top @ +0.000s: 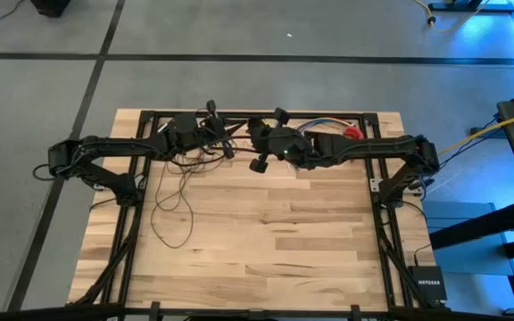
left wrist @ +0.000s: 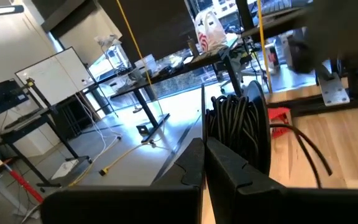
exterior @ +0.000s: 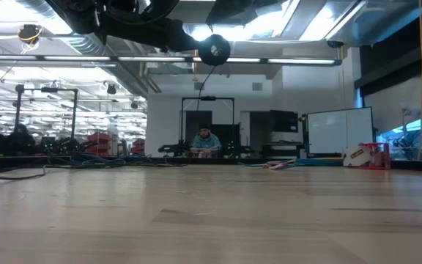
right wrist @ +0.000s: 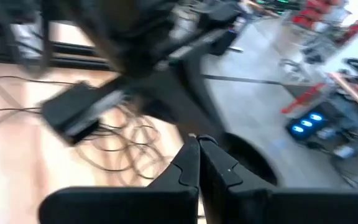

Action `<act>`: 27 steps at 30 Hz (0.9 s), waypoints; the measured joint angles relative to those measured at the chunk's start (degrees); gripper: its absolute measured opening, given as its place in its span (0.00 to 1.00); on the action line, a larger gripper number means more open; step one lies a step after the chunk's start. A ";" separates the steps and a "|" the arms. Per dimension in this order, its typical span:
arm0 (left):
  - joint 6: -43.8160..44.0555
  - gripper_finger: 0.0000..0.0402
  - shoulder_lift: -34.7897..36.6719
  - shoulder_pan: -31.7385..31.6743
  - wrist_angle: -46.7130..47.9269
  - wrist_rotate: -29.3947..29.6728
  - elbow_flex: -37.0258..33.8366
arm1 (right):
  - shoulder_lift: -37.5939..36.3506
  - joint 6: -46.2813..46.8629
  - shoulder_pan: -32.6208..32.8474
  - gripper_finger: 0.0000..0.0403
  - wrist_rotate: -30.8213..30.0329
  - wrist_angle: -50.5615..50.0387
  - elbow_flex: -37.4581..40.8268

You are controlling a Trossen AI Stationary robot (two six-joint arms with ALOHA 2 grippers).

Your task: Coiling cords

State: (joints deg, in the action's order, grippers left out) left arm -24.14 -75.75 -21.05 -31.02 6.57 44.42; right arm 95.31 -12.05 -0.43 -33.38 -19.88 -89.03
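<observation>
The cords are a thin dark wire. Slack loops (top: 175,198) lie on the table's left half and run up toward the arms at the far middle. A thick bundle of wound strands (left wrist: 235,124) stands upright just beyond my left gripper (left wrist: 204,149), which is shut and points level toward the table's right. My right gripper (right wrist: 197,144) is shut, facing the left one from the right, high above more loops (right wrist: 114,146). In the low view a small black round puck (exterior: 215,50) shows high up under the arms, with a strand running down from it. The thin straight line at my left gripper's shut fingertips is the edge of the wound bundle's side disc, not a strand. The fingers come level from the table's left. The wound bundle sits close beside the fingertips; whether it touches them I cannot tell. My right gripper: I cannot tell whether it touches the cords.
Multicoloured wires (top: 327,125) and a red object (top: 353,132) lie at the far right of the table. A yellow cable (top: 471,138) runs off the right side. A black box (top: 426,285) sits on the table's near right corner. The rest of the table's near half (top: 275,250) is bare wood.
</observation>
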 joint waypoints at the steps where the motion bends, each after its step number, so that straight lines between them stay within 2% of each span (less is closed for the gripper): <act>1: 0.62 0.00 0.00 0.02 -0.18 0.00 0.00 | 0.33 0.02 0.00 0.01 1.40 0.14 -0.02; 10: 9.94 0.00 0.00 0.00 -3.09 0.01 -0.02 | 3.41 -0.47 -0.39 0.01 6.03 0.74 -0.05; 17: 12.98 0.00 0.00 -0.01 -4.36 -2.79 -0.02 | 4.70 -1.73 -1.31 0.01 7.14 -0.01 0.00; 22: 13.27 0.00 0.17 -0.01 -4.16 -2.99 -0.02 | 5.15 1.19 -1.51 0.01 8.15 -3.29 1.73; 27: 13.87 0.00 0.22 -0.01 -4.53 -4.03 -0.02 | 5.15 1.39 -1.49 0.01 6.32 -3.07 2.99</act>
State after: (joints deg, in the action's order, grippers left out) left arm -10.27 -75.53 -21.06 -35.55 2.53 44.40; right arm 100.47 -10.67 -1.91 -27.07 -22.95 -86.04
